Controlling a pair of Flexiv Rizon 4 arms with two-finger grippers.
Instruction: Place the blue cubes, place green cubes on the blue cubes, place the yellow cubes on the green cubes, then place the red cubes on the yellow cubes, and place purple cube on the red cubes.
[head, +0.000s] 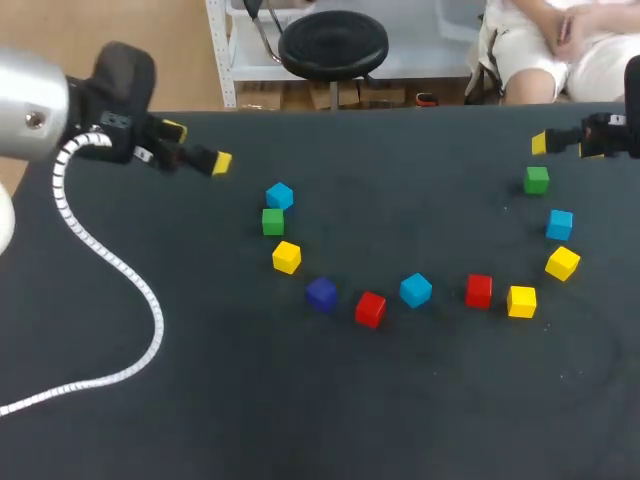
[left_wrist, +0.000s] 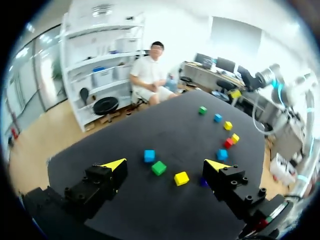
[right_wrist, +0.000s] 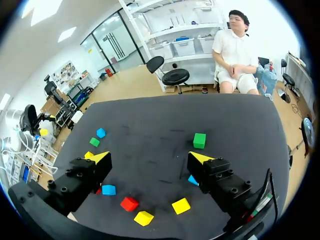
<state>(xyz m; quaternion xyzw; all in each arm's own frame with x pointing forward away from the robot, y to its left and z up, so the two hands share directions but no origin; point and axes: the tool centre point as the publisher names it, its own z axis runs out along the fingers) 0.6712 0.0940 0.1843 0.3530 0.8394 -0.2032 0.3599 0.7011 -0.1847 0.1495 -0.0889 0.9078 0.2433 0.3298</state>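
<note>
Cubes lie in an arc on the dark table (head: 200, 420). At the left are a blue cube (head: 279, 195), a green cube (head: 272, 221) and a yellow cube (head: 286, 257). Then come the purple cube (head: 321, 293), a red cube (head: 370, 308), a blue cube (head: 415, 290), a red cube (head: 478, 290) and two yellow cubes (head: 521, 300). A blue cube (head: 559, 224) and a green cube (head: 536, 180) end it at the right. My left gripper (head: 198, 146) (left_wrist: 165, 165) hangs open up-left of the arc. My right gripper (head: 565, 145) (right_wrist: 149, 157) hangs open above the right green cube (right_wrist: 199, 140). Neither holds anything.
A white coiled cable (head: 110, 270) from my left arm loops over the table's left side. The table's far edge runs just behind both grippers. No cube is stacked on another.
</note>
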